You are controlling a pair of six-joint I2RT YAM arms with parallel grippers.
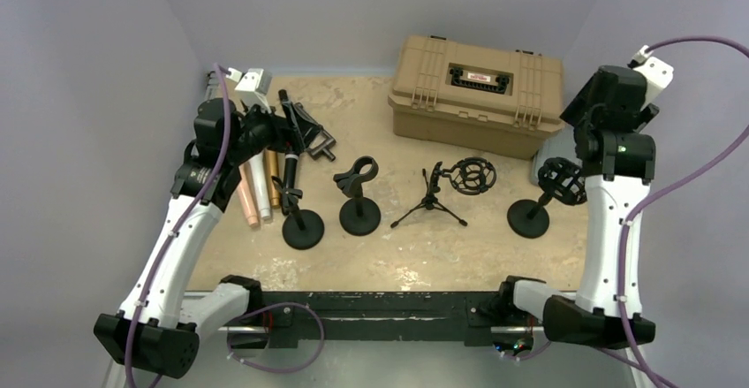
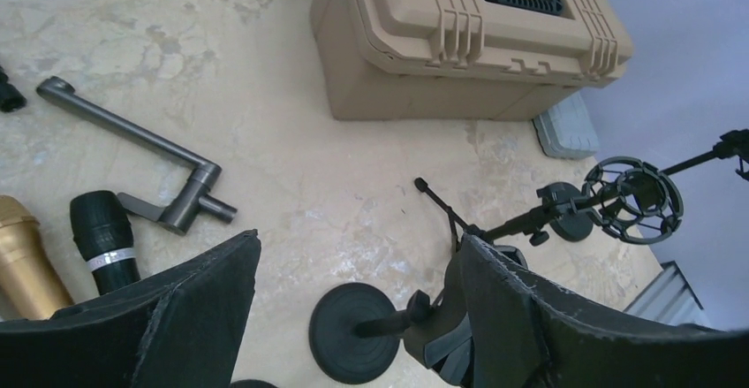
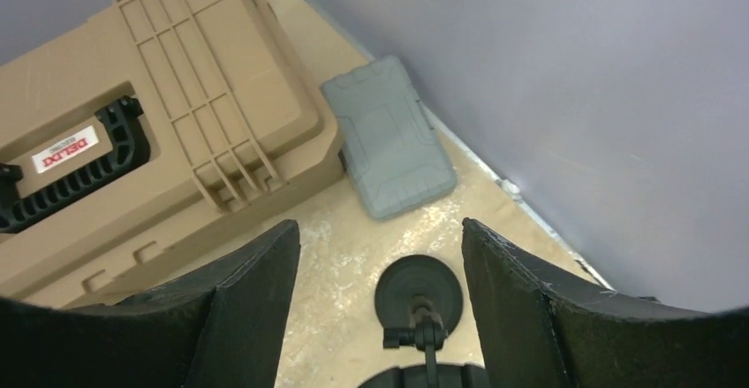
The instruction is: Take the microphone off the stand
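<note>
The broad marbled bench (image 1: 371,114) carries a tan hard case (image 1: 477,92), which sits beyond both tools. The left tool (image 2: 358,247) hangs with its jaws spread wide and nothing between them. Straight below the gap is a clip stand (image 2: 358,330). The black microphone (image 1: 290,171) is just beside that tool, lying flat on the bench. Over on the right, the right tool (image 3: 380,229) is less wide open but just as empty. It hovers above a shock-mount stand (image 3: 417,292), with a small grey case (image 3: 389,136) just beyond.
</note>
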